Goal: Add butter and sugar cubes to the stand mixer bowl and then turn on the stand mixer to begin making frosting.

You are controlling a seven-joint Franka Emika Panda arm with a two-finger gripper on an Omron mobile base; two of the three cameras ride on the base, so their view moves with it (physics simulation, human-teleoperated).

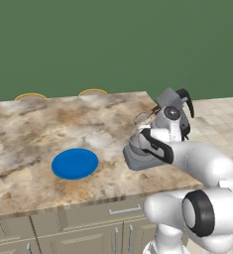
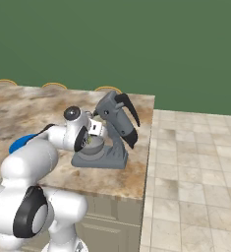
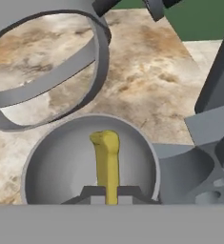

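Green wall (image 1: pixel 113 44) backs a kitchen with a pale tiled floor (image 2: pixel 195 167) and a marble-topped table (image 1: pixel 33 134) that has grey cabinet fronts (image 1: pixel 88 228) below its front edge. On the table near its right end stands the grey stand mixer (image 2: pixel 114 125), its head tilted up, a black curved lever (image 2: pixel 129 115) on it and the wire whisk (image 3: pixel 51 71) raised clear above the bowl. The white arm (image 1: pixel 202 163) reaches over the table's front edge to the mixer. A round blue plate (image 1: pixel 75 163) lies flat on the table, well apart to the left of the mixer. The stand mixer bowl (image 3: pixel 61 157) sits on the mixer's base, round, grey and smooth-walled. The hand (image 3: pixel 111 193) hangs just over the bowl's near rim, its fingers (image 3: pixel 92 192) closed tight on one end of the butter (image 3: pixel 107 159), a thin yellow stick. The butter stretches away from the fingertips over the hollow of the bowl; whether its far end touches the bowl wall cannot be told. Two tan-rimmed round shapes (image 1: pixel 30 96) show at the table's far edge.
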